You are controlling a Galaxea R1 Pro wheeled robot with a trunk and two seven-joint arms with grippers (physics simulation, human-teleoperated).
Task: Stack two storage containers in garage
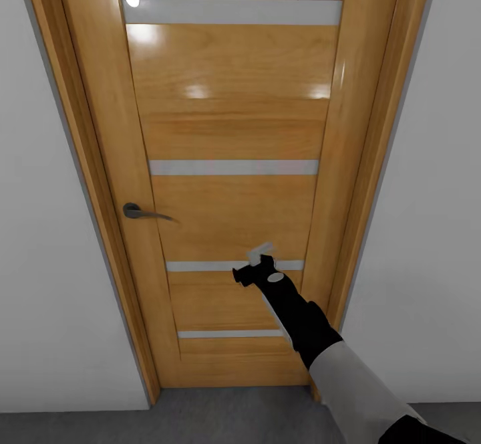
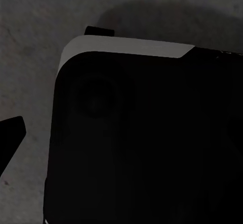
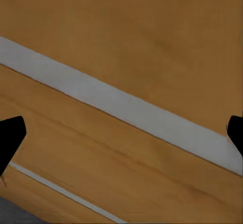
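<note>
Facing a closed wooden door (image 1: pixel 230 183) with frosted strips, the robot stands on the dark grey floor (image 1: pixel 220 417) between pale grey walls (image 1: pixel 47 230). The storage containers cannot be located from these frames; neither tool holds one.

Right arm: extended forward and upward from the lower right of the head view, forearm angled toward the door's lower half. The right tool (image 1: pixel 259 263) sits at or just in front of the panel, near the third frosted strip (image 3: pixel 126 113) — well to the right of and below the lever handle (image 1: pixel 140 212). Whether it touches the wood cannot be told. In the right wrist view both fingertips (image 3: pixel 10 135) lie at opposite edges of the frame, so the jaws stand wide apart and empty. This placement suggests a push on the panel rather than a grip on the handle — a judgement only.

Left arm: its wrist camera looks down at the concrete floor and a dark, white-edged part of the robot's body (image 2: pixel 142 133). One left fingertip (image 2: pixel 11 138) shows; the left tool's opening cannot be told.
</note>
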